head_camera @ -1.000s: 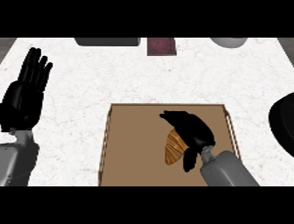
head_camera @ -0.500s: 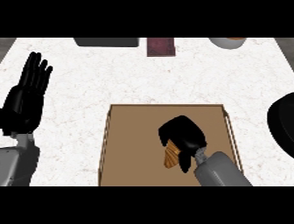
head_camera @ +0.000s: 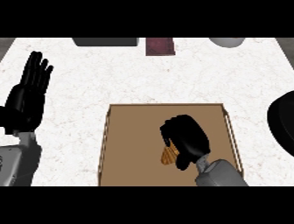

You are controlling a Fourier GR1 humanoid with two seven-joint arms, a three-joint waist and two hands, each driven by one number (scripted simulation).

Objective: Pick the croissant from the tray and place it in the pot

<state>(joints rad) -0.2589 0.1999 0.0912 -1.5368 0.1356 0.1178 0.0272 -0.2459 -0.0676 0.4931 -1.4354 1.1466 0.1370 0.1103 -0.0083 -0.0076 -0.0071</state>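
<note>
We find the right robot hand (head_camera: 186, 139) over the middle of the tray (head_camera: 130, 144), fingers curled down over the croissant (head_camera: 168, 155). Only a small striped brown end of the croissant shows at the hand's lower left; the rest is hidden, so we cannot confirm how fully the fingers enclose it. We judge the grasp to be in hand and the croissant not yet lifted off the tray.

The pot (head_camera: 293, 124) sits on the tabletop (head_camera: 143, 83) to the right of the tray, partly cut off by the view's edge.

Recommendations: complete the closure around the croissant's middle, not its exposed end, before lifting. Lift straight up until clear of the tray's right rim, then carry rightward and lower over the pot's opening, not its near rim, before opening.

The left robot hand (head_camera: 28, 98) rests open at the left, fingers up, well apart from the tray.
</note>
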